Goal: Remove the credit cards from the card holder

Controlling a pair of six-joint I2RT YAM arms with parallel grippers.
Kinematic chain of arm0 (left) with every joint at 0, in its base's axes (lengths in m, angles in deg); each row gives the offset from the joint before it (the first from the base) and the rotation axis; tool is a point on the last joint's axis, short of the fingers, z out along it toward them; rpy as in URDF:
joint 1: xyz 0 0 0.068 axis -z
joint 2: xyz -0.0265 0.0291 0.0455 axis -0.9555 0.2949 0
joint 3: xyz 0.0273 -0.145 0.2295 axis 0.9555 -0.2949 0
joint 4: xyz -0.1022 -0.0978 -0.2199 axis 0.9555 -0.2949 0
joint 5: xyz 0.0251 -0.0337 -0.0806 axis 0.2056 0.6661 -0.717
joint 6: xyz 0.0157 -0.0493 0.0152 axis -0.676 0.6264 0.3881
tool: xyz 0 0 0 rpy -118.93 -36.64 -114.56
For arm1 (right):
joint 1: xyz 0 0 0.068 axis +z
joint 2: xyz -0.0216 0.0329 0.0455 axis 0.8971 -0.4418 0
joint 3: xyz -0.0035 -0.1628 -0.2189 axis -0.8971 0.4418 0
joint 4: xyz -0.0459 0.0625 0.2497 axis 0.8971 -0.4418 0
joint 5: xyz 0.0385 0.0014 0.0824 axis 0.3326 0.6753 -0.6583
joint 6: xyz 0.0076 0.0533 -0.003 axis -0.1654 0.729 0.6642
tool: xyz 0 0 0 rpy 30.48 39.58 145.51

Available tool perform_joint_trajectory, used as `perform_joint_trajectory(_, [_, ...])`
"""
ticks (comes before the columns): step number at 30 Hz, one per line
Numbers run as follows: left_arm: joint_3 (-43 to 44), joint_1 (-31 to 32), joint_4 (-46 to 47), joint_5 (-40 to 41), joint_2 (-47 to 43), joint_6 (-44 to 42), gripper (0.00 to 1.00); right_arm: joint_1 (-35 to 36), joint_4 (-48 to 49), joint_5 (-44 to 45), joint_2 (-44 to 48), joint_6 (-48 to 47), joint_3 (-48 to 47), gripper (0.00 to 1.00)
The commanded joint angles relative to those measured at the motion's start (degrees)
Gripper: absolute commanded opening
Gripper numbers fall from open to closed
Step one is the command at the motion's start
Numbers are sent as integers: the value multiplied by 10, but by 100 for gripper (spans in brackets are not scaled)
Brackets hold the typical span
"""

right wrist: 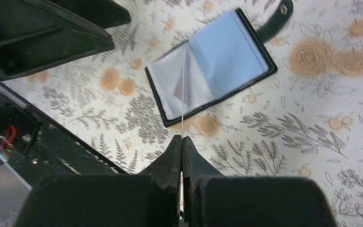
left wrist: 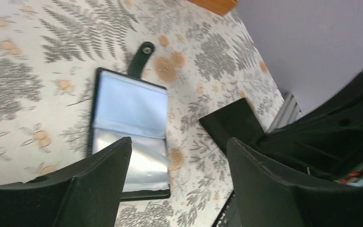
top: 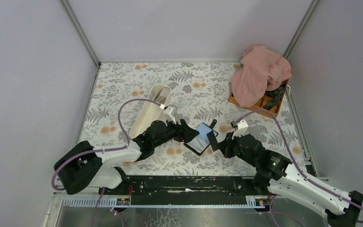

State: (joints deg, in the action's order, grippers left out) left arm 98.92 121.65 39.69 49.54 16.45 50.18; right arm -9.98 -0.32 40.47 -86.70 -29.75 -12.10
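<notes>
the table [top: 123,94] carries the open card holder [right wrist: 227,66] about the middle of its width, closer to the near edge than to the far one. it lies flat with the glossy inside up, between the two arms.

the left pincer [left wrist: 179,144] stands spread wide and grips nothing. the near-left end of the holder lies just under and ahead of it, more to the side of one finger than in the middle of the gap. the right pincer [right wrist: 182,139] is clenched on a thin flat dark card. this pincer is at the holder's right side, its tips just off the border.

the long axis of the holder runs slanted, from the near edge toward the far right corner, with the strap [right wrist: 272,23] at the far end. both arms are close, but i judge the left one, being free, is better placed, and it would need to turn along this slant.
</notes>
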Motion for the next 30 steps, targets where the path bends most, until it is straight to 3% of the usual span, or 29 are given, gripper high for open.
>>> perform_joint_trajectory(1, [-60, -21, 2, 86, -51, 68, 77, -3, 78, -35, 23, -21, -16, 0])
perform_joint_trajectory(3, [-117, -67, 133, 17, -54, 121, 82, -3, 105, -64, 16, -25, -15, 0])
perform_joint_trajectory(5, [-145, -85, 249, -45, -53, 116, 96, -3, 134, -87, 8, -22, -14, 0])
perform_joint_trajectory(9, [-121, -59, 176, -44, -128, 57, 99, -4, 216, -139, 1, -18, -6, 0])
perform_joint_trajectory(14, [-130, -57, 211, -76, -177, 59, 90, -3, 292, -204, -35, -16, -8, 0])
perform_joint_trajectory(20, [-137, -47, 240, -91, -190, 57, 88, -4, 353, -245, -56, -10, -4, 0])
perform_joint_trajectory(30, [-158, -28, 324, -99, -168, 78, 83, -3, 365, -225, -34, -13, 3, 0])
